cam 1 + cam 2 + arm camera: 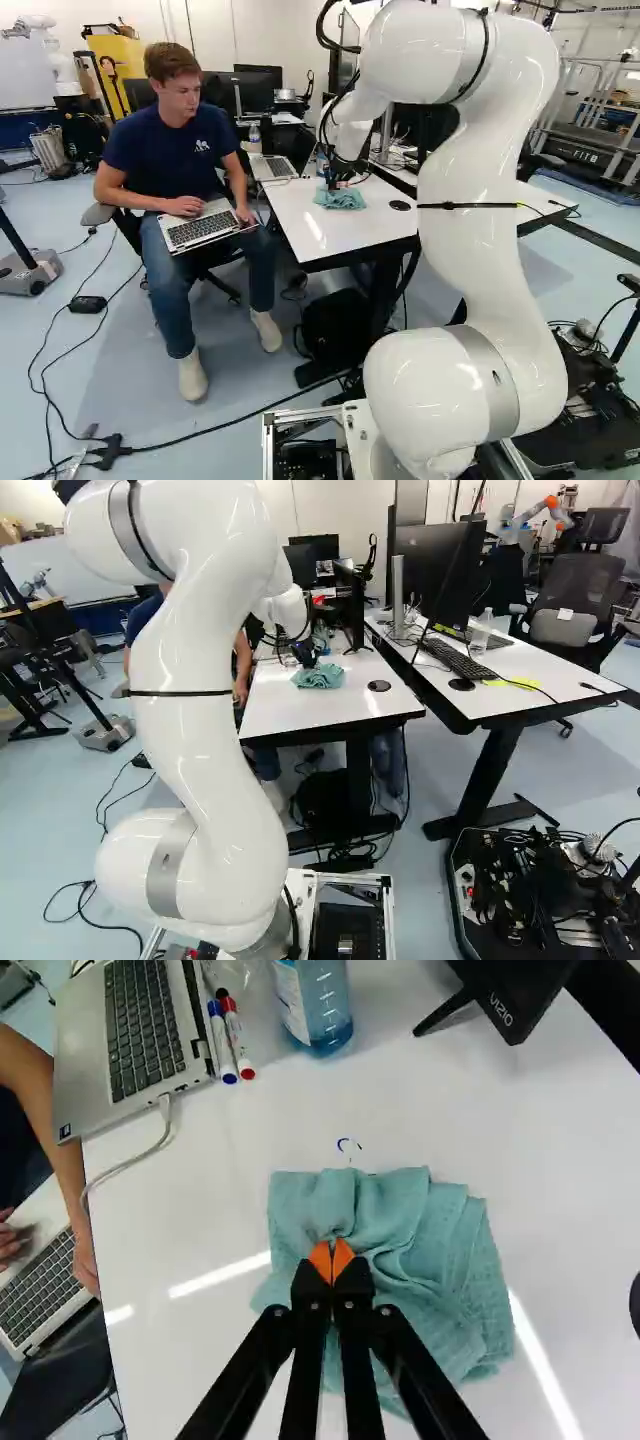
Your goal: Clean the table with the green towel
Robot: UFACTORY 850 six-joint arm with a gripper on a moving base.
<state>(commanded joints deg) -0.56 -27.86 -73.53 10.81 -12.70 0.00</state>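
The green towel (pixel 340 197) lies crumpled on the near white table (pixel 285 705), close to its middle. Over it, pointing down, is my gripper (pixel 307 658). From the wrist, both orange pads of the gripper (pixel 332 1262) stand together at the towel (pixel 440 1260), pinching a bunched fold with creases running out from the tips. The rest of the cloth spreads flat around and under the fingers. A small blue marker scribble (pixel 348 1145) shows on the tabletop just ahead of the towel's far edge.
Around the towel stand a laptop (pixel 135 1035), two markers (pixel 232 1038), a blue spray or liquid bottle (pixel 318 1005) and a black monitor stand (pixel 515 995). A seated person with another laptop (pixel 205 228) is close beside the table's edge. A second table (pixel 540 695) adjoins it.
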